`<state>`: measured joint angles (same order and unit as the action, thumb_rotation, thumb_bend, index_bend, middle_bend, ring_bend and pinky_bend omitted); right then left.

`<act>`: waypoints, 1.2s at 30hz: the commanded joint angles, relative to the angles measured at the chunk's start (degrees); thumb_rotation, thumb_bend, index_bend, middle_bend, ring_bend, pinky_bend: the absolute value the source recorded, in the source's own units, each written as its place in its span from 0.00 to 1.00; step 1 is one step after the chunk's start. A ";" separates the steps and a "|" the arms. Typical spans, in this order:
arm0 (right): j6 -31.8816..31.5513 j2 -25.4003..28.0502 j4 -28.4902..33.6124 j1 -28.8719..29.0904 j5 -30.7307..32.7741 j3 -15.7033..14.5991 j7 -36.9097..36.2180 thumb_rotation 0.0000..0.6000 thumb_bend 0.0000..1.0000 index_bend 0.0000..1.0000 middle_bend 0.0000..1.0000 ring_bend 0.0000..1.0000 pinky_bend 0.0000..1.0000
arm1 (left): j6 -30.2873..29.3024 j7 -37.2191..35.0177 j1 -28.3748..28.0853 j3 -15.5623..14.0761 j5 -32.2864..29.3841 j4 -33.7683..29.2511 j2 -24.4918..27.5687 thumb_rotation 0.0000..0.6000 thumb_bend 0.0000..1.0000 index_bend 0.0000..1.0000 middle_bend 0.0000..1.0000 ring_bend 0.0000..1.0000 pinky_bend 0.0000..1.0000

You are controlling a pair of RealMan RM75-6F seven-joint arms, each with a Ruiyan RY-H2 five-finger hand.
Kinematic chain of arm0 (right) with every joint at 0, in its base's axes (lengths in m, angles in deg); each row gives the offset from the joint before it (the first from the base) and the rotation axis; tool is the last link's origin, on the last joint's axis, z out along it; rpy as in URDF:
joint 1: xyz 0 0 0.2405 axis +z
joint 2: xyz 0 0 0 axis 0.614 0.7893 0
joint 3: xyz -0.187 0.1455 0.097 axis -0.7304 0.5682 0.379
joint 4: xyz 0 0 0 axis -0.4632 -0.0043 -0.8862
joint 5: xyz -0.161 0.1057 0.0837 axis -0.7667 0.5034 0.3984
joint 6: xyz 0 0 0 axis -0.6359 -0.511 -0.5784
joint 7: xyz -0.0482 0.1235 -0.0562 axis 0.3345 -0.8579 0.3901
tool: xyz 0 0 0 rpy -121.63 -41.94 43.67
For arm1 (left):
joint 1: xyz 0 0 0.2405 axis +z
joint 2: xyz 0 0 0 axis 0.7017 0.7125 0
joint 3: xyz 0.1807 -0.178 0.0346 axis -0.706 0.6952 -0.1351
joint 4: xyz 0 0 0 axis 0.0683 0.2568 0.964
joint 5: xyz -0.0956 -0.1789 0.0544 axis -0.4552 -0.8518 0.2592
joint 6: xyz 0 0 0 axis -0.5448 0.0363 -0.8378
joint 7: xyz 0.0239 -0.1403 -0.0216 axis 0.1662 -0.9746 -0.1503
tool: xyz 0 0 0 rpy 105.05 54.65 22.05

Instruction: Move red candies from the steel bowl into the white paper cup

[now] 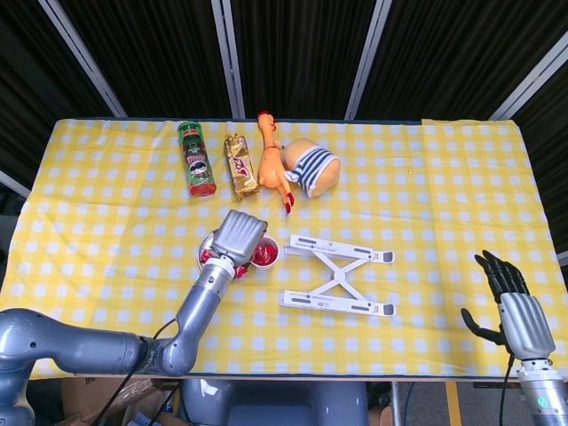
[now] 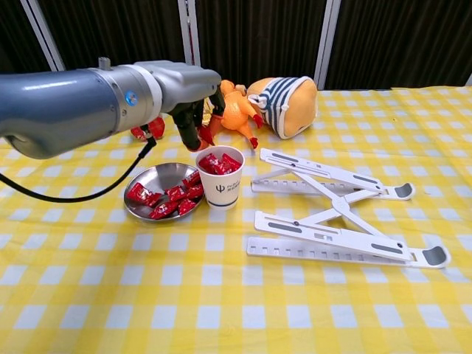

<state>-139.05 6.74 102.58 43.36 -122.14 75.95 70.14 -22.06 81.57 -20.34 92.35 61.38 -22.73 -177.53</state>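
Note:
The steel bowl with several red candies sits left of the white paper cup, which holds red candies too. My left hand hovers just above the cup and pinches a red candy in its fingertips. In the head view the left hand covers much of the bowl and the cup's left side. My right hand hangs off the table's front right corner, fingers spread, holding nothing.
A white folding stand lies right of the cup. At the back stand a Pringles can, a gold snack pack, a rubber chicken and a striped plush. The yellow checked cloth covers the table.

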 commanded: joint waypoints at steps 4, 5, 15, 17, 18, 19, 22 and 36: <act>0.14 0.09 0.00 0.09 -0.05 -0.01 -0.19 1.00 0.41 0.00 0.00 0.00 0.00 | 0.03 1.13 -1.76 -0.55 -1.27 2.68 -2.85 1.00 0.40 0.53 0.93 0.96 0.99; 0.16 0.11 0.01 0.10 -0.05 0.00 -0.21 1.00 0.41 0.00 0.00 0.00 0.00 | -0.02 1.28 -1.89 -0.61 -1.41 2.83 -2.94 1.00 0.39 0.53 0.93 0.96 0.99; 0.07 0.04 0.05 0.06 -0.14 -0.07 0.08 1.00 0.41 0.00 0.00 0.00 0.00 | 0.00 0.80 -2.23 -1.08 -1.45 3.40 -3.29 1.00 0.32 0.50 0.92 0.96 0.99; 0.02 0.04 0.06 0.05 -0.14 -0.06 0.08 1.00 0.41 0.00 0.00 0.00 0.00 | 0.03 0.54 -2.18 -1.17 -1.29 3.15 -3.18 1.00 0.31 0.49 0.92 0.96 0.99; 0.02 0.03 0.06 0.05 -0.14 -0.06 0.10 1.00 0.41 0.00 0.00 0.00 0.00 | -0.03 0.43 -2.14 -1.21 -1.17 2.96 -3.07 1.00 0.31 0.49 0.92 0.96 0.99; 0.05 0.03 0.06 0.06 -0.14 -0.07 0.12 1.00 0.41 0.00 0.00 0.00 0.00 | -0.08 0.29 -2.10 -1.25 -1.03 2.79 -2.97 1.00 0.31 0.49 0.92 0.96 0.99; 0.08 0.02 0.03 0.06 -0.15 -0.10 0.13 1.00 0.41 0.00 0.00 0.00 0.00 | -0.18 -0.33 -1.91 -1.26 -0.61 2.18 -2.62 1.00 0.30 0.47 0.92 0.96 0.99; -0.03 0.02 -0.01 0.03 -0.27 -0.14 0.13 1.00 0.41 0.00 0.00 0.00 0.00 | -2.22 -4.17 -0.25 -0.67 3.40 -2.54 0.34 1.00 0.28 0.38 0.92 0.96 0.99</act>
<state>-139.07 6.76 102.56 43.39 -122.40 75.82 70.25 -23.97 77.71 -20.87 91.70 64.45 -24.85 -177.57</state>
